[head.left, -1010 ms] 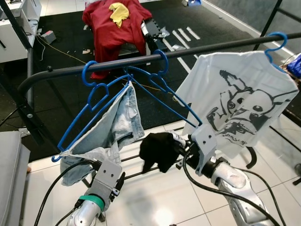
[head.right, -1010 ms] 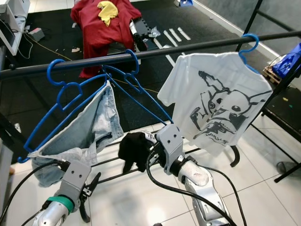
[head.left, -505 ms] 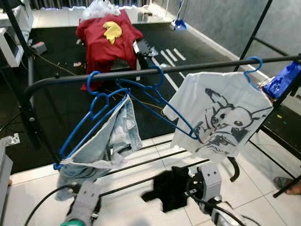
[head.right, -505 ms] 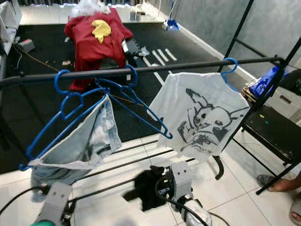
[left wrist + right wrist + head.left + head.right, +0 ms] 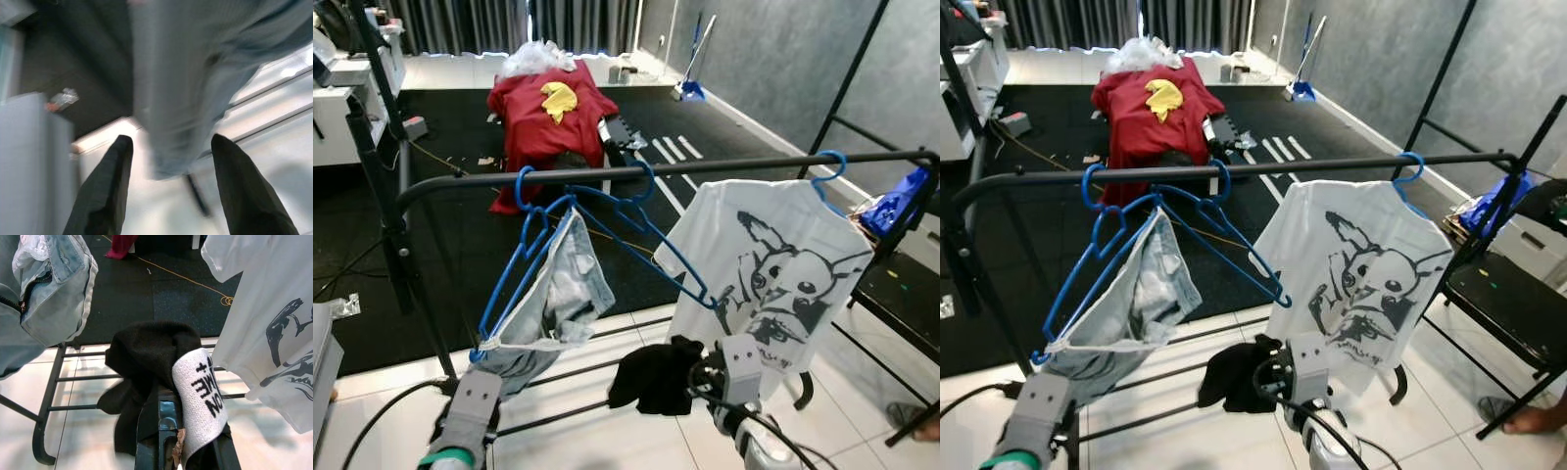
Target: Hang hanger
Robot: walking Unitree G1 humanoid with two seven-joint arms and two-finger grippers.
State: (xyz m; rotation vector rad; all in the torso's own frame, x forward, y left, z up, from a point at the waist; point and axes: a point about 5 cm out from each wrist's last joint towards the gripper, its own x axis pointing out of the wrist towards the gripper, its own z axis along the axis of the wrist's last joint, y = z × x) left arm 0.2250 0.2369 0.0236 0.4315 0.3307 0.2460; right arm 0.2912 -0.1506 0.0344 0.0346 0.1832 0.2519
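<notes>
The blue plastic hangers (image 5: pixel 607 211) are found already hooked on the black metal garment rail (image 5: pixel 705 164), their long axes slanting down and crossing; one carries pale blue denim shorts (image 5: pixel 553 299), and a further hanger carries a white printed T-shirt (image 5: pixel 769 264) towards the robot's right. The rail is recorded as lying above and ahead of both claws, running left to right. The right claw (image 5: pixel 183 440) is held low beneath the rail, clamped on a black garment with a white lettered band (image 5: pixel 146 357); it sits nearer the free stretch of rail between shorts and T-shirt. The left claw (image 5: pixel 166 191) is held with fingers apart and empty, just below the hem of the shorts. Judged: any hanging move must rise from below. Underfoot is white tiled floor (image 5: pixel 607 441); beyond the rail, a black mat (image 5: pixel 460 215) and a red garment (image 5: pixel 543 113) on a chair.
</notes>
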